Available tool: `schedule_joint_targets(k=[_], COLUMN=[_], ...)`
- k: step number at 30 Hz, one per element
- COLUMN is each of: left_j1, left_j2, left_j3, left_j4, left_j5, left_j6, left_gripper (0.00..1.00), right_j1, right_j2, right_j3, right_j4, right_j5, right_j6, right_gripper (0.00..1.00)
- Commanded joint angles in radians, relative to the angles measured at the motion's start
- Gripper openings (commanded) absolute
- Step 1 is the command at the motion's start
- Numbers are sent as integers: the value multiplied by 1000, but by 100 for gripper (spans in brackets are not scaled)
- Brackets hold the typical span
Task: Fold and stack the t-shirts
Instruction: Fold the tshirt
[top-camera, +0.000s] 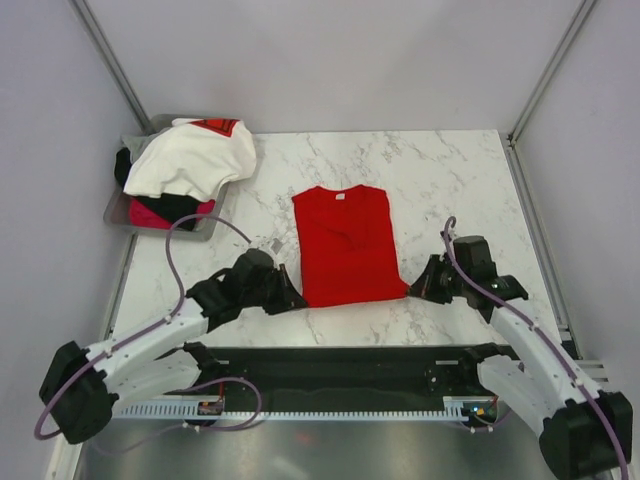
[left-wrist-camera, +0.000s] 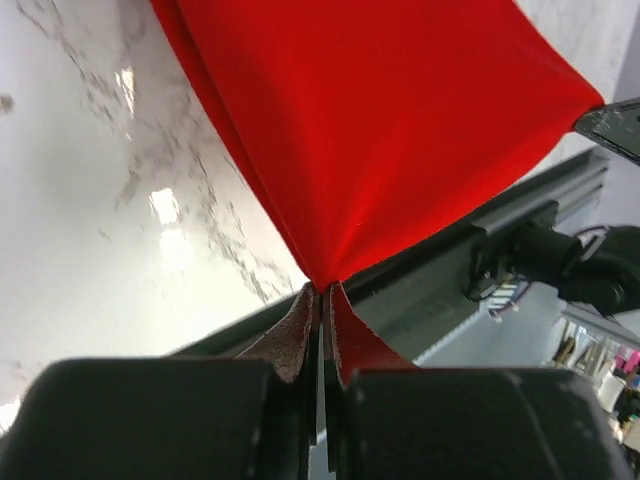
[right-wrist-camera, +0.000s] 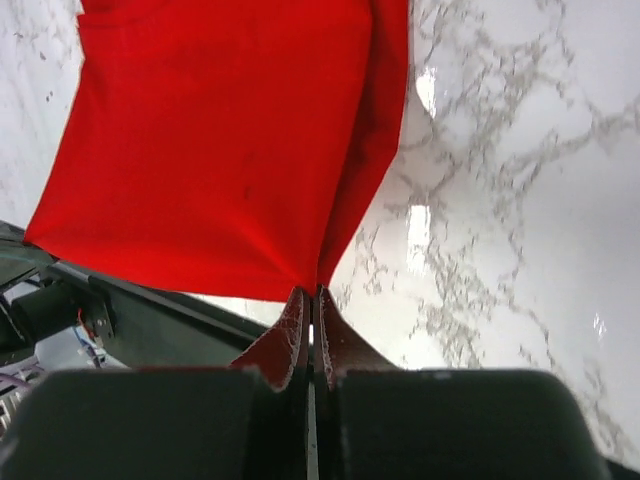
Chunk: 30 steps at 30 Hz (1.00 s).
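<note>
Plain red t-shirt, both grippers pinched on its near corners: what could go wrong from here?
1. The left gripper and right gripper each hold only a thin corner pinch of the plain red cloth t-shirt; a pull might slip it free.
2. Uneven lifting by the two arms could skew the fold.

The top external camera looked steeply down from above and behind the arm bases, far enough off to take in the whole white marble-patterned table. The left wrist camera sat low and very close behind the left gripper, facing rightward along the table's near edge. The right wrist camera sat likewise behind the right gripper, facing leftward. All three views shared the bright red cloth t-shirt and the marble beside it.
</note>
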Motion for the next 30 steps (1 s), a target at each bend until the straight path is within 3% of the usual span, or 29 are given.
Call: schedule_joint_targets(k=[1, 5, 10, 14, 19, 30], left_j1=[-48, -73, -71, -51, 27, 269], left_j2=[-140, -237, -211, -69, 71, 323], left_j3=[-11, 12, 188, 366, 477, 593], left_j4=[-167, -269, -426, -462, -450, -349], left_j5=[-34, -38, -120, -196, -201, -65], left_j6=[-105, -139, -93, 3, 71, 235], left_gripper=[2, 2, 2, 2, 2, 2], right_j1=[13, 36, 39, 37, 39, 39], right_j2=[-120, -225, -177, -11, 157, 527], right_j3=[10, 60, 210, 370, 536, 740], right_j4=[-202, -299, -340, -354, -319, -208], right_j5=[-9, -2, 36, 131, 208, 259], right_j6=[53, 106, 89, 26, -26, -104], right_gripper=[0, 0, 0, 0, 0, 0])
